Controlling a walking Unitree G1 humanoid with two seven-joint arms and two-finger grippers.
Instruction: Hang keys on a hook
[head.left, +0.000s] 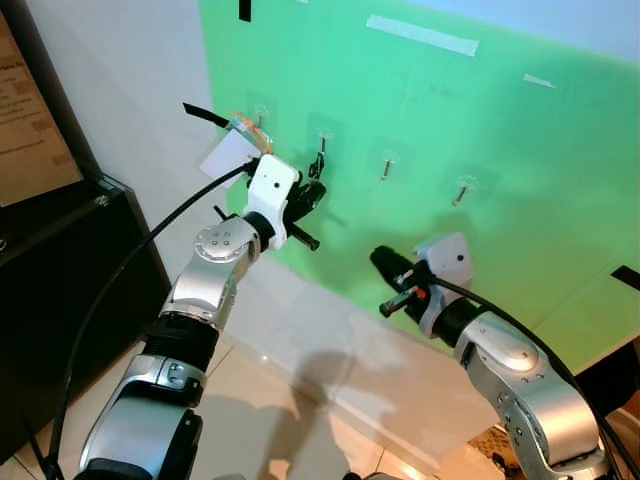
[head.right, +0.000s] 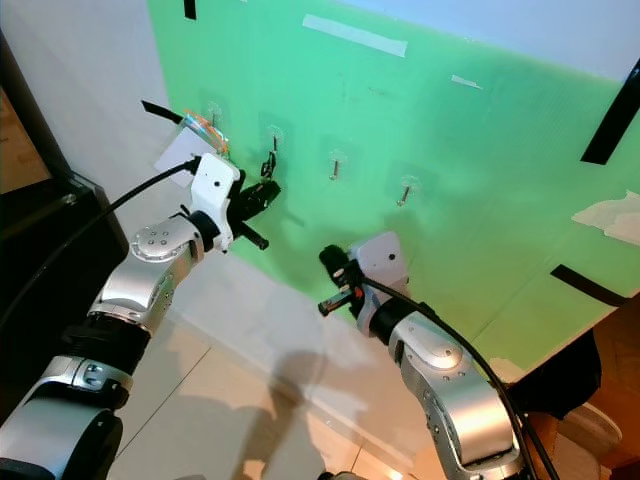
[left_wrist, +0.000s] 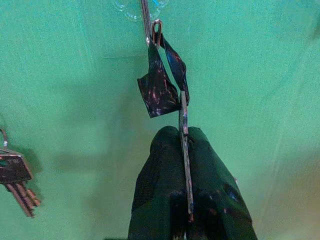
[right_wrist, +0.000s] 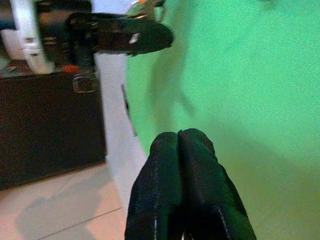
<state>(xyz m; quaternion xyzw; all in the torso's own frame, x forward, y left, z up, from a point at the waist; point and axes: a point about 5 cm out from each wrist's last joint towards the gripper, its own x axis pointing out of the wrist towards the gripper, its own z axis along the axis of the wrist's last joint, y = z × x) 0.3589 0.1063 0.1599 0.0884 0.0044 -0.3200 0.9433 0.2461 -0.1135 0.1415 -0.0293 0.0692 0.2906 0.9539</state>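
Both grippers closed: left gripper (left_wrist: 186, 150) pinching key (left_wrist: 184, 130), ring seemingly on hook (left_wrist: 146, 20); right gripper (right_wrist: 179, 145) empty.

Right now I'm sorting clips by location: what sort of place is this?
Likely an indoor room set up for a test: a green board taped to a white wall, a row of hooks stuck on it, and a tiled floor.

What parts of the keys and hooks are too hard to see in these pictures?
- Key: its lower end is pinched between the left gripper fingers, so its shape is hidden in the left wrist view.
- Hook: its top is cut off by the picture edge.
- Other keys: partly cut off by the edge of the left wrist view.
- Two bare hooks: too small for detail in the eye views.
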